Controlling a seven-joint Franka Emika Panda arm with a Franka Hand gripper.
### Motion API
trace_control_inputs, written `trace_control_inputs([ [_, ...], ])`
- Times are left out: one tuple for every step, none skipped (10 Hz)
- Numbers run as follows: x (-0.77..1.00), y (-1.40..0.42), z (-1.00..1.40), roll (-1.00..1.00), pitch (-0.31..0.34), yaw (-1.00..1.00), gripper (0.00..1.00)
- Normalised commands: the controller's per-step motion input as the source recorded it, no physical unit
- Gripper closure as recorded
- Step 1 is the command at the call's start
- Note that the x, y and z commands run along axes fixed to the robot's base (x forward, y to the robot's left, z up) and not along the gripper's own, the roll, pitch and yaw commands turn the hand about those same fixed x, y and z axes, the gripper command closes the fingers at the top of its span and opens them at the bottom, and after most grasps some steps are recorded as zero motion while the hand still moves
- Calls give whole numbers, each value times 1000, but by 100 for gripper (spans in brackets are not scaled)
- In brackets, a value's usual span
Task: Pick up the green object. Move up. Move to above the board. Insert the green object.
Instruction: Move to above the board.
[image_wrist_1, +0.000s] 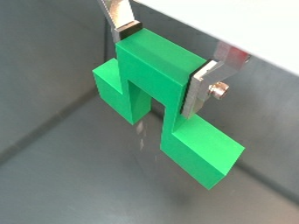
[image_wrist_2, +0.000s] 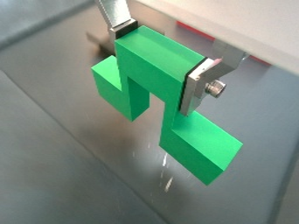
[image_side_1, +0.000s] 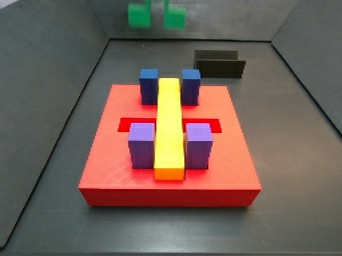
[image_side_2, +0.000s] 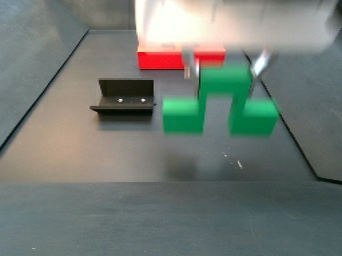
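My gripper (image_wrist_1: 163, 57) is shut on the green object (image_wrist_1: 146, 83), its silver fingers (image_wrist_1: 205, 85) clamping the raised middle cube from both sides. Both wrist views show this grip (image_wrist_2: 162, 54), with the two low cubes hanging below over the grey floor. In a side view the green object (image_side_2: 183, 112) hangs clear of the floor under the blurred gripper (image_side_2: 223, 68), with the red board (image_side_2: 163, 59) beyond it. The other way round, the board (image_side_1: 114, 165) lies near and the green object (image_side_1: 140, 14) shows at the far end, cut by the picture's edge.
The board carries a yellow bar (image_side_1: 170, 125), two blue blocks (image_side_1: 150, 85) and two purple blocks (image_side_1: 143, 145), with a recessed slot (image_side_1: 134, 126) across its middle. The dark fixture (image_side_2: 123, 98) (image_side_1: 221, 63) stands on the floor beside the board. Grey walls enclose the floor.
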Motion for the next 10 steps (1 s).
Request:
trace_control_inputs([
  [-50, -10, 1400, 3, 44, 10, 100],
  [-5, -9, 1400, 13, 18, 7, 100],
  [35, 14, 1400, -10, 70, 0, 100],
  [3, -1, 730, 3, 93, 5, 100],
  [5, -11, 435, 8, 78, 6, 100],
  [117, -1400, 144, 46, 109, 201, 100],
  [113, -1400, 140, 47, 115, 197, 100],
  [105, -1400, 141, 91, 53, 125, 100],
  [99, -1400, 142, 29, 12, 65, 100],
  [101, -1400, 144, 14, 13, 43, 100],
])
